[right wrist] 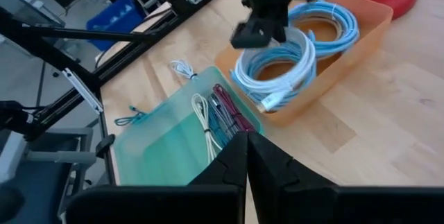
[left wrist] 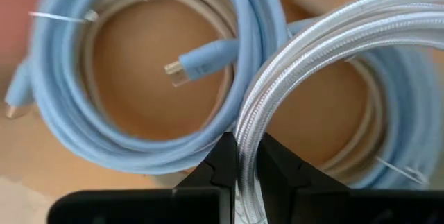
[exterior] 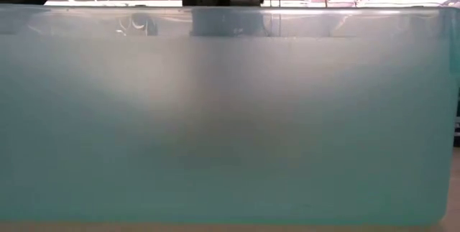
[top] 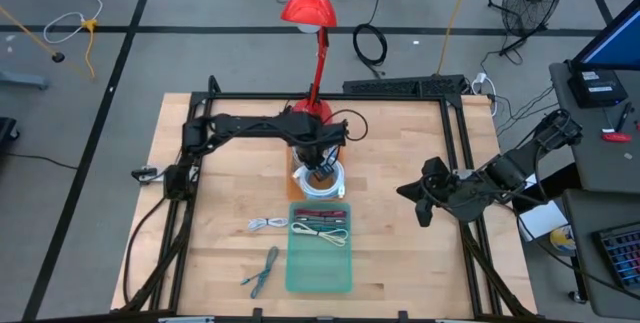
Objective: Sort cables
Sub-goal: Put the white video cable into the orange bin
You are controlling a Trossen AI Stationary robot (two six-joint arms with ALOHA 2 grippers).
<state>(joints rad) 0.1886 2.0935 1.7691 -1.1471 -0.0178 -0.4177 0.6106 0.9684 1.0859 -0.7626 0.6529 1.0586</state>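
An orange bin (right wrist: 363, 38) in mid-table holds light-blue coils (left wrist: 66, 106) and a white braided coil (left wrist: 326, 33). My left gripper (left wrist: 246, 172) stands over the bin (top: 318, 175), pointing down, shut on the white coil. Below the bin, a green tray (top: 300, 275) carries short white, red and green bundles (top: 322, 225). A white bundle (top: 266, 224) and a grey-green one (top: 262, 271) lie on the table to the tray's left. My right gripper (right wrist: 246, 148) waits shut at the table's right side (top: 424, 199), touching nothing. My left gripper pinches the white braided coil by one stretch of its loop (left wrist: 247, 137) between its two fingers. The fingers come from above, pointing down, and lie across the strands. The rest of the coil arcs away over the light-blue coils in the bin.
A red lamp (top: 312, 3) stands at the table's far edge, its base just behind the bin. The low view is filled by the green tray's wall (exterior: 230, 117). Bare wood lies between the tray and my right gripper.
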